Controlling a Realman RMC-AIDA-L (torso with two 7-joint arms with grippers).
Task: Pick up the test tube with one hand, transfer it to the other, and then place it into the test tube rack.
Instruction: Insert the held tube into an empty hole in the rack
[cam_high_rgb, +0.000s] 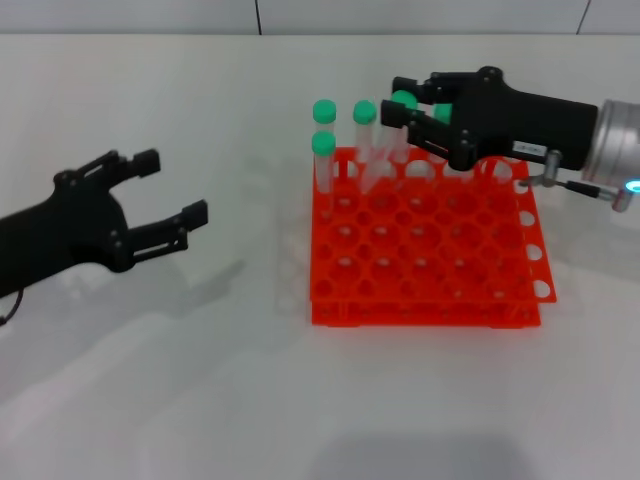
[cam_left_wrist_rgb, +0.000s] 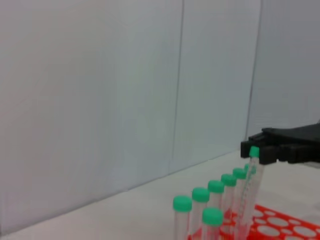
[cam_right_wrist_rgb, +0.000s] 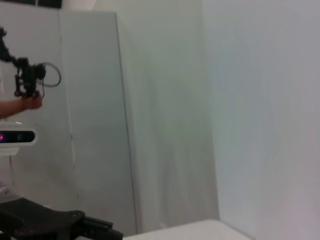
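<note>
- Over on your left in the head view, the left gripper (cam_high_rgb: 165, 195) hangs above the white table (cam_high_rgb: 200, 380), well apart from everything else, its two fingers spread and nothing between them.
- Moving right, you reach the test tube rack (cam_high_rgb: 425, 245), orange-red and two-tiered, standing flat on the table. Green-capped tubes (cam_high_rgb: 323, 145) stand upright in holes along its far edge and at its far-left corner.
- Above that far edge the right gripper (cam_high_rgb: 408, 118) reaches in from the right, a small white label on its black body and a blue light on the silver wrist behind it.
- The head view shows you a green cap (cam_high_rgb: 404, 100) between its fingertips, but the clear body below is hard to trace against the rack.
- The left wrist view fills that in: the test tube (cam_left_wrist_rgb: 248, 192) hangs from the right gripper (cam_left_wrist_rgb: 257, 150), which is clamped on it just under the cap. It is slightly tilted, and its lower end is down at the rack's top tier (cam_left_wrist_rgb: 280, 225), beside a row of standing tubes (cam_left_wrist_rgb: 201, 200). Whether the tip is inside a hole you cannot tell.
- The right wrist view shows you none of the rack or tubes, only pale wall panels, a black gripper (cam_right_wrist_rgb: 50, 225) low in the picture, and a person's hand (cam_right_wrist_rgb: 27, 102) holding a black device in the distance.
</note>
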